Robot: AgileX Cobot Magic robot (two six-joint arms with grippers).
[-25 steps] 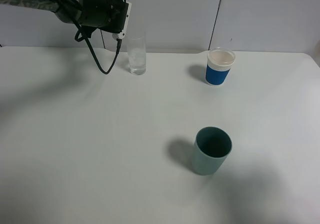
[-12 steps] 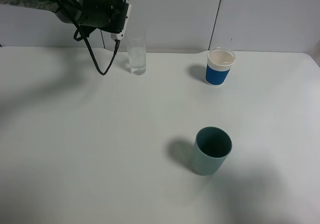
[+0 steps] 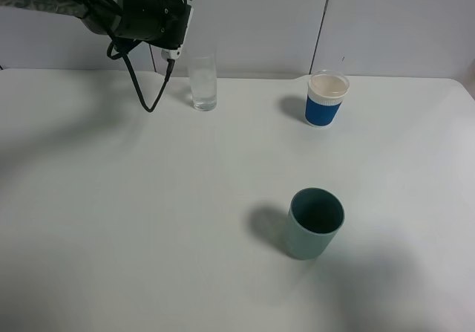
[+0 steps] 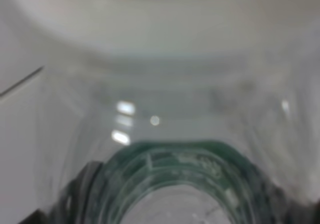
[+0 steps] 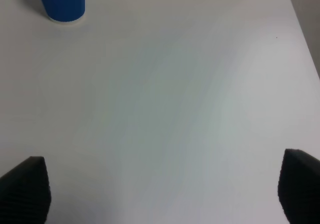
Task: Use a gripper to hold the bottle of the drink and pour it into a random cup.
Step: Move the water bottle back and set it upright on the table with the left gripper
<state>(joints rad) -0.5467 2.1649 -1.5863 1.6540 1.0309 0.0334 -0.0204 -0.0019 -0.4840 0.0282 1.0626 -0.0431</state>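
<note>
Left gripper [image 3: 182, 31] holds the bottle [image 4: 170, 174] up at the far left, beside the cup [image 3: 202, 83].
The bottle fills the left wrist view, hiding the jaws clamped on it. The cup stands on the worktop [image 3: 148, 198] just right of that gripper. The right gripper [image 5: 160, 189] has its jaws spread wide, empty.
</note>
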